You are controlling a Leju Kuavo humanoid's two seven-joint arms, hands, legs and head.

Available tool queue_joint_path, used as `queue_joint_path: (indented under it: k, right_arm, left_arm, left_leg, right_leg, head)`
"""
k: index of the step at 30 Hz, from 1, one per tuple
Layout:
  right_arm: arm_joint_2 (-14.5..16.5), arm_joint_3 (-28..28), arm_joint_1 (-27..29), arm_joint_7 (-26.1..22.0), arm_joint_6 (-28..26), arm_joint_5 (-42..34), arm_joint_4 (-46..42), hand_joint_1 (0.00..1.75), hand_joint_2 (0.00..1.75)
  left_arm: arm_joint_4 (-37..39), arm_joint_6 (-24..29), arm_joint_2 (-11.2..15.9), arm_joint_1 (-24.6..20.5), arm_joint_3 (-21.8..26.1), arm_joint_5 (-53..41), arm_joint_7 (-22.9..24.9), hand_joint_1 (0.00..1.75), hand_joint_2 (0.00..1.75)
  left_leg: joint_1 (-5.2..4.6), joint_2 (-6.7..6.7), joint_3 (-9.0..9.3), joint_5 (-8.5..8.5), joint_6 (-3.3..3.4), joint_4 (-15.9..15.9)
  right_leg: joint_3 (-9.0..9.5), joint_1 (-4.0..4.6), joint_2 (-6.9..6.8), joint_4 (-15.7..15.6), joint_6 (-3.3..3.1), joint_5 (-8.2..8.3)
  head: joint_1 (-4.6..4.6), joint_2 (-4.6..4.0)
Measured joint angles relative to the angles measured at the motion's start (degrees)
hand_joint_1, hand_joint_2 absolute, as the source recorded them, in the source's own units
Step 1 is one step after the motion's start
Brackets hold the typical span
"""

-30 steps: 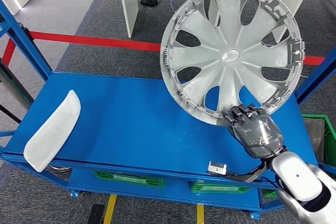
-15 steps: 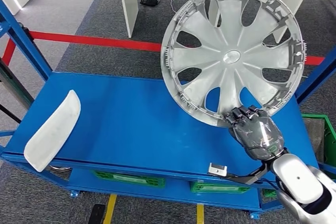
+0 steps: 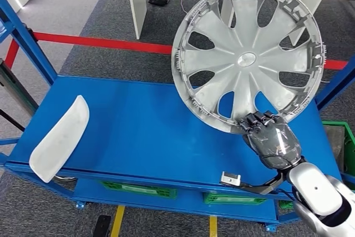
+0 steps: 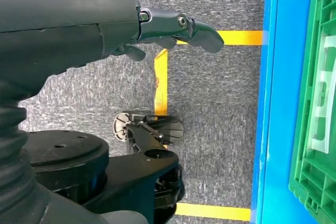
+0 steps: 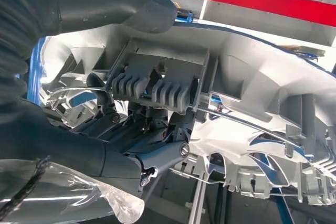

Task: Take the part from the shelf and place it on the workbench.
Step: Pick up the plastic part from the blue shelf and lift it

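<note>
Silver hubcap [image 3: 248, 59] tilted above blue shelf [image 3: 138, 131], right hand [image 3: 272, 140] fingers [image 5: 158, 153] grasping its rim, left hand [image 4: 79, 30] released.

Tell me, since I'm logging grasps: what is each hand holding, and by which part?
The right hand grips the silver wheel cover by its lower rim. The left hand holds nothing.

Silver arm [image 3: 316, 192], dark glossy robot hand [image 3: 272, 142]

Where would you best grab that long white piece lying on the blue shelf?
Probably across the narrow middle of the white piece, coming from above. It lies flat, long and slim, its lower end overhanging the blue shelf front edge, with open space both sides for fingers to straddle it.
</note>
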Motion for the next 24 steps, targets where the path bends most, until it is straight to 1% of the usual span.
queue_joint_path:
  k: [1,3,4,5,6,7,8,9,10,11,12,13,14,15,16,17,18,19,20,21,22,23,24]
  right_arm:
    - [0.0,0.0,0.1,0.0,0.0,0.0,0.0,1.75,1.75]
    - [-0.1,-0.1,0.3,0.0,-0.1,0.0,0.0,1.75,1.75]
    - [-0.1,-0.1,0.4,0.0,-0.1,0.0,0.0,1.75,1.75]
    - [-0.2,-0.1,0.6,0.0,-0.1,0.0,0.0,1.75,1.75]
    - [-0.2,-0.1,0.7,0.0,-0.1,0.0,0.0,1.75,1.75]
    - [-0.3,-0.1,0.8,0.0,-0.1,0.0,0.0,1.75,1.75]
    - [-0.3,-0.1,0.8,0.0,-0.1,0.0,0.0,1.75,1.75]
    - [-0.4,-0.1,0.8,0.0,-0.2,0.0,0.0,1.75,1.75]
    - [-0.4,-0.2,0.8,0.0,-0.2,0.1,-0.1,1.75,1.75]
    - [-0.4,-0.2,0.9,0.0,-0.2,0.1,-0.1,1.75,1.75]
    - [-0.4,-0.2,0.9,0.0,-0.3,0.1,-0.2,1.75,1.75]
    - [-0.4,-0.2,1.0,0.0,-0.3,0.1,-0.2,1.75,1.75]
    - [-0.4,-0.2,1.0,0.0,-0.3,0.1,-0.2,1.75,1.75]
    - [-0.4,-0.3,1.0,0.0,-0.3,0.1,-0.3,1.75,1.75]
    - [-0.4,-0.3,1.0,0.0,-0.3,0.1,-0.3,1.75,1.75]
    - [-0.4,-0.3,1.0,0.0,-0.3,0.1,-0.3,1.75,1.75]
    - [-0.4,-0.3,1.1,0.0,-0.4,0.1,-0.3,1.75,1.75]
    - [-0.4,-0.3,1.2,0.0,-0.4,0.1,-0.3,1.75,1.75]
    - [-0.4,-0.3,1.2,0.0,-0.4,0.1,-0.3,1.75,1.75]
    - [-0.4,-0.3,1.3,0.0,-0.4,0.1,-0.3,1.75,1.75]
    - [-0.5,-0.3,1.4,0.0,-0.4,0.1,-0.3,1.75,1.75]
    - [-0.5,-0.3,1.4,0.0,-0.4,0.1,-0.3,1.75,1.75]
    - [-0.5,-0.4,1.4,0.0,-0.4,0.1,-0.3,1.75,1.75]
  left_arm:
    - [0.0,0.0,0.0,-0.1,0.0,0.0,0.0,0.00,1.75]
    - [0.0,0.0,-0.2,-0.1,0.0,-0.1,0.0,0.00,1.75]
    - [0.0,0.0,-0.2,-0.1,0.0,-0.1,0.0,0.00,1.75]
    - [0.0,-0.1,-0.2,-0.1,0.0,-0.1,0.0,0.00,1.75]
    - [0.0,-0.1,-0.3,-0.1,0.0,-0.1,0.1,0.00,1.75]
    - [0.0,-0.2,-0.3,-0.1,0.0,-0.1,0.1,0.00,1.75]
    - [0.0,-0.3,-0.3,-0.1,0.0,-0.1,0.1,0.00,1.75]
    - [0.0,-0.4,-0.3,-0.2,0.0,-0.1,0.1,0.00,1.75]
    - [0.0,-0.5,-0.3,-0.2,0.0,-0.1,0.1,0.00,1.75]
    - [0.0,-0.5,-0.3,-0.2,0.0,-0.1,0.1,0.00,1.75]
    - [0.0,-0.6,-0.3,-0.2,0.0,-0.1,0.1,0.00,1.75]
    - [0.0,-0.6,-0.3,-0.2,0.0,-0.1,0.1,0.00,1.75]
    - [0.0,-0.6,-0.3,-0.1,0.0,-0.1,0.1,0.00,1.75]
    - [0.0,-0.6,-0.3,-0.1,0.0,-0.1,0.1,0.00,1.75]
    - [0.0,-0.5,-0.3,-0.1,0.1,-0.1,0.1,0.00,1.75]
    - [0.0,-0.5,-0.3,-0.1,0.1,-0.1,0.1,0.00,1.75]
    - [0.0,-0.5,-0.3,-0.1,0.0,-0.1,0.1,0.00,1.75]
    - [0.0,-0.5,-0.3,-0.1,0.0,-0.2,0.1,0.00,1.75]
    - [0.0,-0.4,-0.3,-0.1,0.0,-0.2,0.1,0.00,1.75]
    - [0.0,-0.4,-0.3,-0.1,0.0,-0.2,0.1,0.00,1.75]
    - [0.0,-0.4,-0.3,-0.2,0.1,-0.2,0.1,0.00,1.75]
    - [0.0,-0.4,-0.3,-0.2,0.1,-0.2,0.1,0.00,1.75]
    - [0.0,-0.4,-0.3,-0.3,0.1,-0.3,0.1,0.00,1.75]
  left_leg:
    - [0.07,0.05,0.00,0.25,0.24,-0.3]
    - [-0.12,0.07,-0.36,0.45,0.45,-0.3]
    - [-0.21,0.07,-0.56,0.55,0.46,-0.3]
    - [-0.27,0.07,-0.77,0.67,0.43,-0.2]
    - [-0.29,0.06,-0.97,0.78,0.35,0.0]
    - [-0.28,0.05,-1.16,0.86,0.24,0.2]
    - [-0.26,0.03,-1.37,0.92,0.05,0.4]
    - [-0.29,0.00,-1.66,1.00,-0.21,0.7]
    - [-0.35,-0.04,-1.93,1.16,-0.57,0.9]
    - [-0.39,-0.08,-2.18,1.39,-0.99,1.1]
    - [-0.41,-0.12,-2.39,1.68,-1.44,1.2]
    - [-0.37,-0.16,-2.53,1.90,-1.83,1.2]
    - [-0.28,-0.14,-2.79,1.51,-2.23,1.5]
    - [-0.17,-0.11,-3.25,0.26,-2.61,2.6]
    - [-0.03,-0.07,-4.01,-1.84,-2.97,4.8]
    - [0.12,-0.01,-5.00,-4.53,-3.31,8.1]
    - [0.26,0.01,-5.96,-7.00,-3.54,11.9]
    - [0.36,0.01,-6.53,-8.65,-3.71,15.0]
    - [0.42,0.01,-6.39,-9.20,-3.77,16.6]
    - [0.44,0.01,-5.32,-8.65,-3.71,16.2]
    - [0.43,0.01,-3.20,-7.32,-3.51,13.6]
    - [0.35,0.01,-0.44,-6.05,-3.12,9.5]
    - [0.24,0.02,2.21,-5.32,-2.72,5.4]
  right_leg:
    - [-1.15,0.02,-0.07,2.6,-0.07,-1.83]
    - [-4.22,0.12,-0.10,10.1,-0.17,-5.78]
    - [-5.32,0.15,-0.11,13.0,-0.17,-6.76]
    - [-5.57,0.17,-0.11,14.1,-0.19,-6.68]
    - [-4.69,0.19,-0.13,12.9,-0.24,-5.53]
    - [-2.79,0.19,-0.17,9.7,-0.30,-3.70]
    - [-0.57,0.19,-0.21,5.8,-0.34,-2.43]
    - [1.37,0.29,-0.18,2.5,-0.44,-1.43]
    - [2.52,0.39,-0.14,0.4,-0.55,-1.03]
    - [2.85,0.53,-0.07,-0.3,-0.72,-1.11]
    - [2.71,0.68,0.02,-0.2,-0.99,-0.80]
    - [2.35,0.62,-0.02,-0.2,-1.40,-0.58]
    - [2.03,0.58,-0.11,-0.2,-1.91,-0.25]
    - [1.66,0.52,-0.22,-0.3,-2.48,0.17]
    - [1.19,0.46,-0.36,-0.3,-2.98,0.62]
    - [0.68,0.53,-0.45,-0.3,-3.30,1.07]
    - [0.10,0.60,-0.51,-0.3,-3.48,1.51]
    - [-0.51,0.68,-0.55,-0.3,-3.52,1.96]
    - [-1.13,0.76,-0.59,-0.2,-3.51,2.40]
    - [-1.71,0.83,-0.60,-0.2,-3.45,2.83]
    - [-2.25,0.91,-0.60,-0.2,-3.35,3.27]
    - [-2.69,0.95,-0.61,-0.2,-3.22,3.69]
    - [-3.05,1.04,-0.62,-0.2,-2.99,4.10]
  head:
    - [0.04,0.00]
    - [0.03,0.00]
    - [0.01,0.00]
    - [0.01,0.00]
    - [0.02,0.00]
    - [0.01,0.00]
    - [0.02,0.00]
    - [0.00,0.00]
    - [-0.01,0.00]
    - [-0.02,0.00]
    - [-0.04,0.00]
    - [-0.01,0.00]
    - [-0.04,0.00]
    - [-0.13,0.00]
    - [-0.21,0.00]
    - [-0.32,0.00]
    - [-0.37,0.00]
    - [-0.37,0.00]
    - [-0.37,0.00]
    - [-0.38,0.00]
    - [-0.38,0.00]
    - [-0.38,0.00]
    - [-0.36,0.00]
